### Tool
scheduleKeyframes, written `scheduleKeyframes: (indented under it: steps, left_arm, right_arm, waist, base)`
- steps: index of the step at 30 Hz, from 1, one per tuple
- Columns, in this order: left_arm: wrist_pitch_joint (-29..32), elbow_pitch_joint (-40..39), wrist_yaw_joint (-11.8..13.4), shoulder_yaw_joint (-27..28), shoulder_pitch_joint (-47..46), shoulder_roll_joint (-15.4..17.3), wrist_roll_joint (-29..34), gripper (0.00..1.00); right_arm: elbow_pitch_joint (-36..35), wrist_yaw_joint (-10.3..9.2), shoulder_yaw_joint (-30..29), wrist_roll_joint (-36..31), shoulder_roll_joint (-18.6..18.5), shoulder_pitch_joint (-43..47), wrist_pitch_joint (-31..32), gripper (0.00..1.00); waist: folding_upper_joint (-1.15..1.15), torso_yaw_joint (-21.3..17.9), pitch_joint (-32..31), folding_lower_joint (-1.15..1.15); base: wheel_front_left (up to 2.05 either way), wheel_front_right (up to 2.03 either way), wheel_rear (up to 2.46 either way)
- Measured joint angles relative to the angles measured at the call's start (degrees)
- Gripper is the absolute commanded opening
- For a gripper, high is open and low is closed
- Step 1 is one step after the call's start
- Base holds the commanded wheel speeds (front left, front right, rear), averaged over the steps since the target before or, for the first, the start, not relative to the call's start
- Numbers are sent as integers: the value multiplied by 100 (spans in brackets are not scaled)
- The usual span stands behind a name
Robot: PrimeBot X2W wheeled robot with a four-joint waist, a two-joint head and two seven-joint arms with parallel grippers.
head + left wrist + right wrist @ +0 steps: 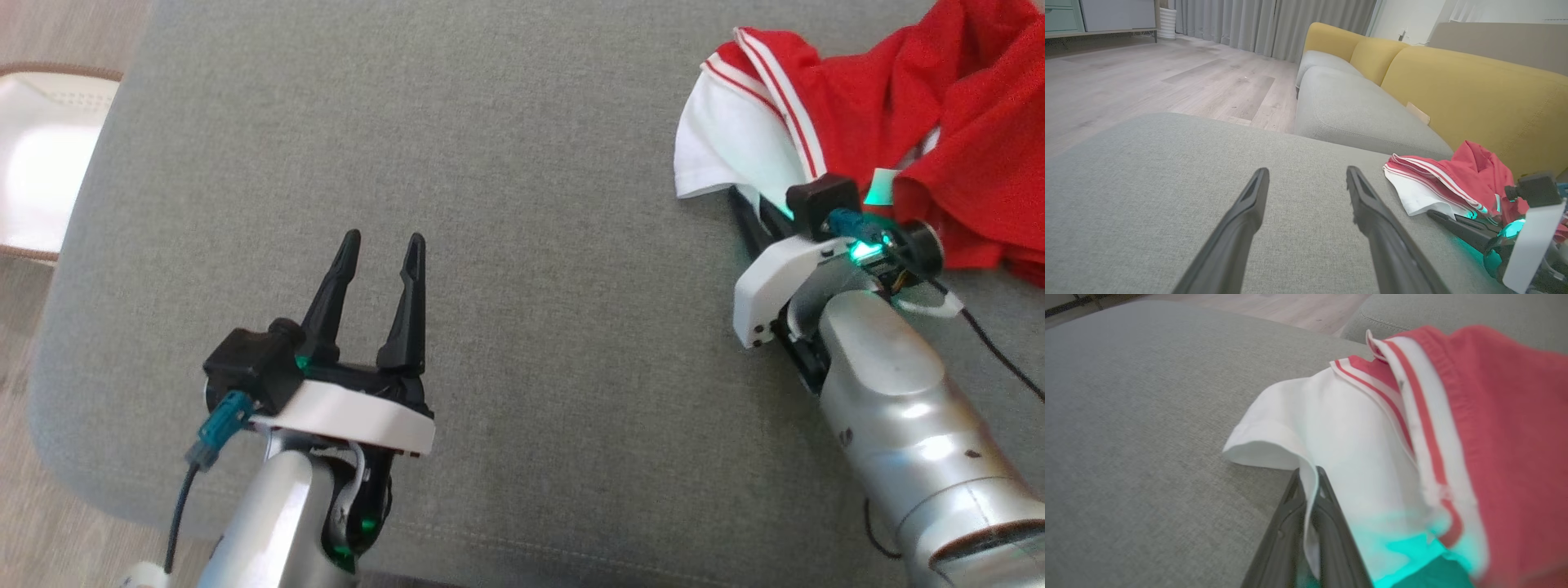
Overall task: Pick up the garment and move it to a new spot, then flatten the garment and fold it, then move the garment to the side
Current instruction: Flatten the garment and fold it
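Observation:
The garment lies crumpled at the far right of the grey cushion, red cloth bunched behind a white sleeve with red-white striped trim. Its print is hidden in the folds. My right gripper reaches under the sleeve's near edge. The right wrist view has the right gripper shut on a fold of that white sleeve of the garment. My left gripper hovers open over bare cushion at the lower left, well apart from the cloth. In the left wrist view the left gripper holds nothing, with the garment off to its right.
The cushion's rounded edge drops to wooden floor at the left, where a white object with a brown rim sits. A sofa with a grey seat and yellow back stands beyond the cushion.

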Motion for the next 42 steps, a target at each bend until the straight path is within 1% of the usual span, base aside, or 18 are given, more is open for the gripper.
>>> scheduleKeyframes:
  steps: [3, 6, 10, 13, 21, 26, 27, 28, 33, 35, 39, 42]
  left_arm:
    - [0, 8, 14, 12, 0, 0, 0, 100]
    - [0, 18, 14, 22, 2, 0, 0, 100]
    - [0, 20, 13, 53, 15, 0, 1, 100]
    - [0, 24, 13, 113, 20, 0, 2, 100]
    - [0, 42, 13, 153, 91, 0, 29, 100]
    - [0, 88, 12, 196, 286, 1, 30, 100]
    - [0, 89, 11, 202, 296, 2, 32, 100]
    - [0, 89, 9, 204, 305, 2, 37, 100]
    - [0, 89, 8, 227, 372, 2, 83, 100]
    - [0, 87, 8, 277, 386, 2, 85, 100]
    - [0, 22, 8, 343, 385, 3, 125, 100]
    - [0, -45, 9, 366, 386, 3, 125, 100]
  right_arm:
    - [102, 0, 255, 237, 52, 7, -205, 0]
    - [58, 0, 664, 591, 114, 20, -347, 0]
    - [-510, 0, 1568, 1401, 122, 214, -396, 0]
    - [-928, 0, 2232, 1859, 142, 416, -335, 0]
    - [-1781, 0, 3523, 2622, 143, 608, -15, 0]
    - [-2141, 0, 4111, 2947, 133, 949, 154, 0]
    - [-2142, 0, 4147, 2950, 122, 961, 153, 48]
    - [-2145, 0, 4151, 2950, 109, 960, 151, 100]
    - [-2162, 0, 4023, 2962, 47, 959, 68, 100]
    - [-2171, 0, 3828, 2959, -4, 959, -24, 100]
    - [-2171, 0, 3188, 2828, -165, 963, -234, 100]
    - [-2202, 0, 2451, 2607, -255, 1070, -387, 100]
  waist:
    - [0, -43, -82, 0]
    - [0, -98, -185, 0]
    - [0, -178, -333, 0]
    - [0, -261, -428, 0]
    - [0, -447, -693, 0]
    - [0, -571, -901, 0]
    - [0, -598, -926, 0]
    - [0, -625, -952, 0]
    - [0, -748, -1057, 0]
    - [0, -823, -1111, 0]
    - [0, -987, -1214, 0]
    - [0, -1125, -1285, 0]
  base:
    - [0, 0, 0]
    - [0, 0, 0]
    - [0, 0, 0]
    - [0, 0, 0]
    - [0, 0, 0]
    - [0, 0, 0]
    - [0, 0, 0]
    - [0, 0, 0]
    - [0, 0, 0]
    - [0, 0, 0]
    - [0, 0, 0]
    - [0, 0, 0]
